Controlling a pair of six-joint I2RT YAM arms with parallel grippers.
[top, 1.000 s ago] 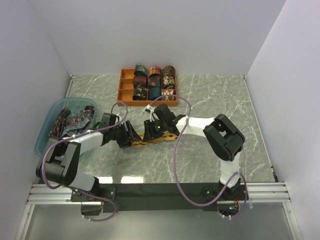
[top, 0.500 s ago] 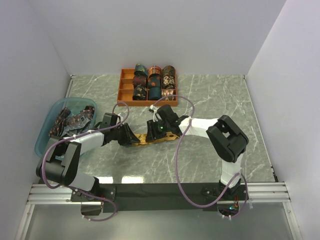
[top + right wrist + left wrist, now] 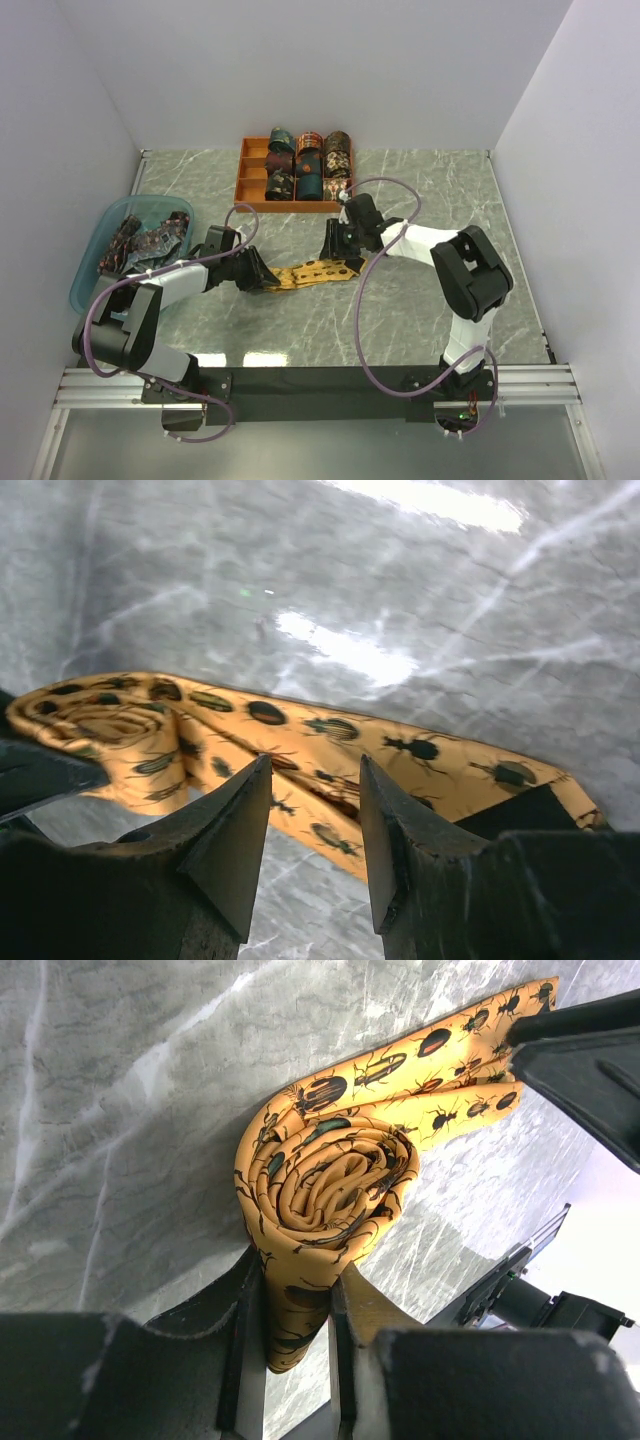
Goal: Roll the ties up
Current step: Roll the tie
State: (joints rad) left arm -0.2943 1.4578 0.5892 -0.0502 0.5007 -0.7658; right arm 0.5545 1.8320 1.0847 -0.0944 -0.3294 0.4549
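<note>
On the table (image 3: 420,200), overhead view: one mustard tie (image 3: 318,272) is laid near the middle, coiled at its left end, with the flat tail running right. The left gripper (image 3: 266,279) is set on the coiled end; the right gripper (image 3: 334,253) is placed over the tail. Rolled ties (image 3: 310,165) are stored in an orange tray (image 3: 290,207) at the far edge, and loose ties (image 3: 150,240) are heaped in a blue basin (image 3: 92,290) at the left edge. Left wrist view: the coil is seen end-on, its lower part clamped between the two fingers (image 3: 242,1340). Right wrist view: the jaws are held apart over the flat tail, with nothing pinched between them; whether the fabric is touched cannot be told.
</note>
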